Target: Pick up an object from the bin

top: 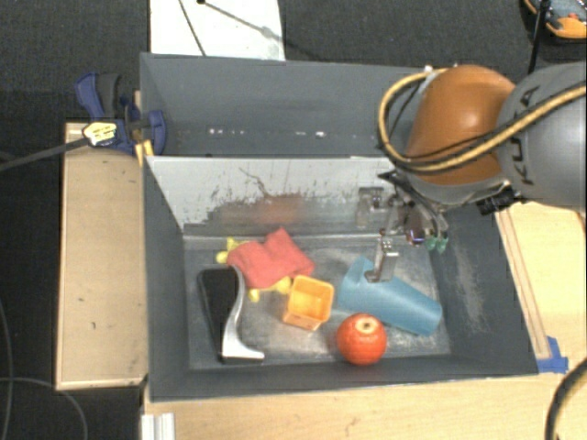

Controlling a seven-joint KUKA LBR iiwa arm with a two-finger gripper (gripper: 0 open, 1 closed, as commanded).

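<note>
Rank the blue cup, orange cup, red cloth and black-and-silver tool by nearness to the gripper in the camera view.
From the gripper:
1. blue cup, right at it, bin's right.
2. orange cup, bin's middle.
3. red cloth, left of middle.
4. black-and-silver tool, far left.

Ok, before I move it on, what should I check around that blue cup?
1. Is the gripper over the left end of the blue cup: ok.
2. Is the blue cup upright: not ok, it lies on its side.
3. Is the red apple clear of the cup: cannot tell, it sits close against the near side.
4. Is the orange tub clear of the gripper: ok, it stands off to the left.
5. Is the cup held: cannot tell.
</note>
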